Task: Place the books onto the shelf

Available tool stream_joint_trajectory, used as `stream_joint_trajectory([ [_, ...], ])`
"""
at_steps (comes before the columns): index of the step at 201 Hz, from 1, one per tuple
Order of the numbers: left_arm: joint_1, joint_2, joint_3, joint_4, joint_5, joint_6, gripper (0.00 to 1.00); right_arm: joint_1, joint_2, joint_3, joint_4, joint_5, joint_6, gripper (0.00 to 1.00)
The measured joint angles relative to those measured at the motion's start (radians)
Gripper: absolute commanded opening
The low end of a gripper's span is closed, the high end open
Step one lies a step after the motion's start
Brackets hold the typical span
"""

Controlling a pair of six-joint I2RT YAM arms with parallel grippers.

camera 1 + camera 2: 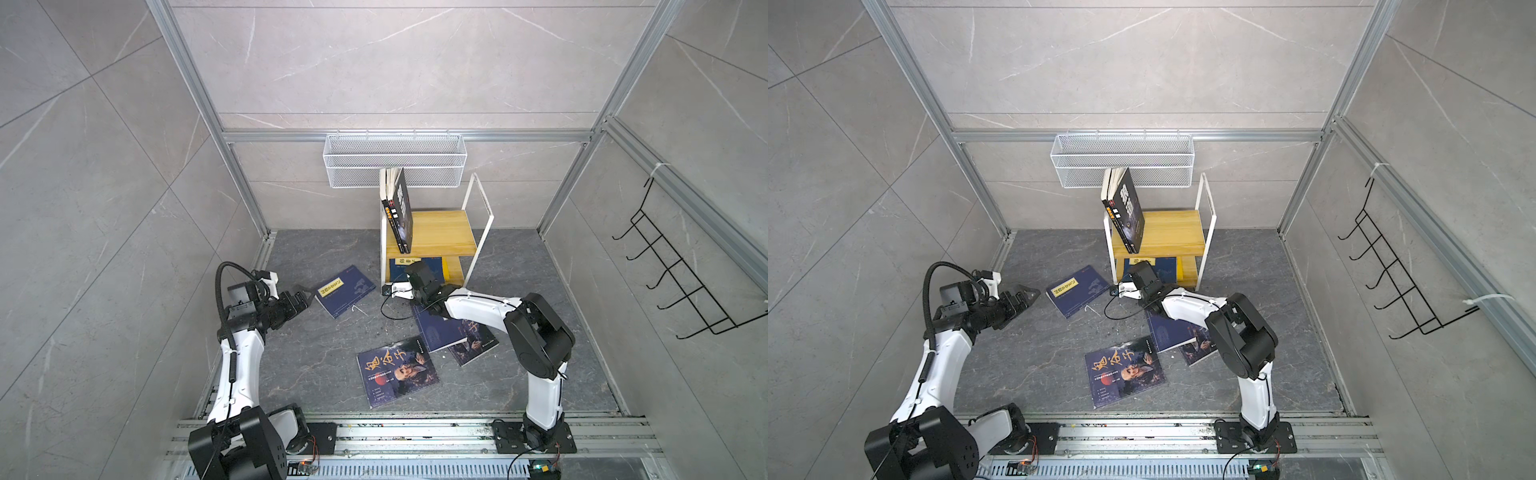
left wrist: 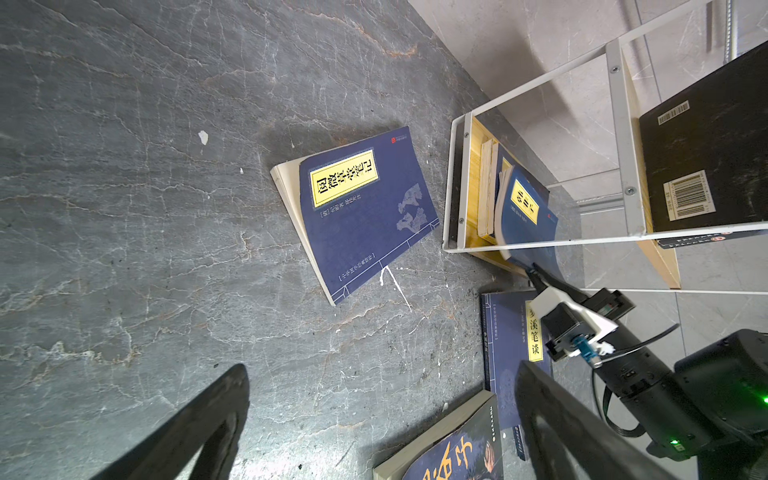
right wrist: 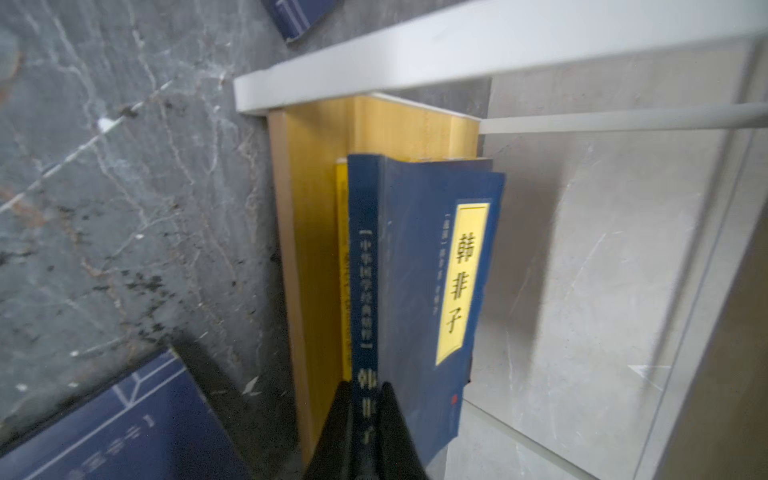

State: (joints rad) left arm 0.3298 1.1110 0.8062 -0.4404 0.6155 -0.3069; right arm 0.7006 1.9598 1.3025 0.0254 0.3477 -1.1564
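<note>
The shelf (image 1: 440,232) stands at the back middle, with a black book (image 1: 401,212) leaning upright on its top board. My right gripper (image 3: 368,388) is shut on the spine of a navy book (image 3: 424,270) that has a yellow label. This book lies in the lower tier on top of another book (image 3: 341,249). My left gripper (image 2: 382,370) hangs open above the floor, short of a navy yellow-label book (image 2: 365,216). Nearer the front lies a portrait book (image 1: 397,376). Two more books (image 1: 440,332) lie partly under my right arm.
A white mesh basket (image 1: 395,160) hangs on the back wall just above the shelf. A black hook rack (image 1: 681,270) is on the right wall. Aluminium rails run along the floor edges, and a white scrap (image 1: 359,309) lies on the floor.
</note>
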Motion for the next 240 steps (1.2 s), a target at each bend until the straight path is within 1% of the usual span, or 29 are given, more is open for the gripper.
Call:
stream_joint_trajectory([
  [30, 0.001, -0.011, 0.000, 0.000, 0.003, -0.002, 1.00, -0.004, 0.000, 0.022, -0.008, -0.001, -0.026, 0.04],
  [74, 0.001, -0.011, 0.000, 0.000, 0.015, -0.008, 1.00, -0.011, 0.026, 0.074, -0.015, 0.001, -0.045, 0.09],
  [104, 0.001, -0.011, 0.000, 0.000, 0.016, -0.010, 1.00, -0.015, 0.051, 0.085, -0.020, -0.001, -0.055, 0.20],
  [142, 0.001, -0.011, 0.000, 0.000, 0.016, -0.011, 1.00, -0.017, 0.061, 0.087, -0.082, -0.033, -0.071, 0.30],
  [196, 0.002, -0.011, 0.000, 0.000, 0.017, -0.014, 1.00, -0.034, 0.058, 0.105, -0.150, -0.072, -0.065, 0.32],
  [240, 0.003, -0.011, 0.000, 0.000, 0.019, -0.015, 1.00, -0.044, 0.054, 0.162, -0.246, -0.128, -0.003, 0.29],
])
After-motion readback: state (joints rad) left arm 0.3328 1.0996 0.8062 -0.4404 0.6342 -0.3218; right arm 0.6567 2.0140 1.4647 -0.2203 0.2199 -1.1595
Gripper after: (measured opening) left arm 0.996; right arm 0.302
